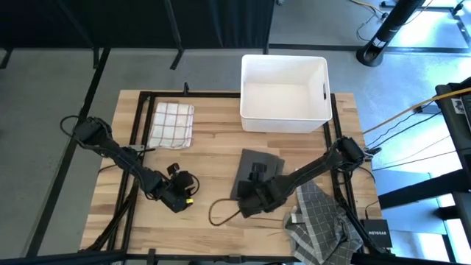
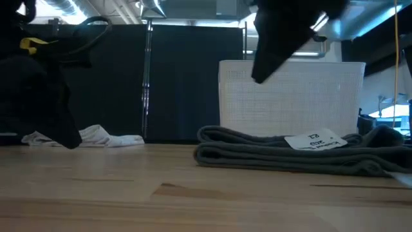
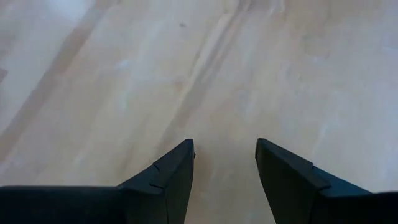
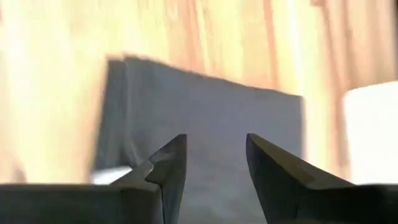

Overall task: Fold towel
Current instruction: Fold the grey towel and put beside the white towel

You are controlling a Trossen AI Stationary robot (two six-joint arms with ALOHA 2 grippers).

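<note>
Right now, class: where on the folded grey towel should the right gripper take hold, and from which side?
Probably the grey towel at its near edge, approached from above: it lies flat in stacked layers, edges exposed on bare table, and the open right gripper hovers there.

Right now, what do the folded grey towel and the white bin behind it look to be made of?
The grey towel looks like soft matte woven cloth: in the low view it sags in thick folded layers, with a sewn-on white tag. The white bin looks like rigid, finely textured plastic: straight thin walls, a cut-out handle slot; probably moulded, though that is a guess.
</note>
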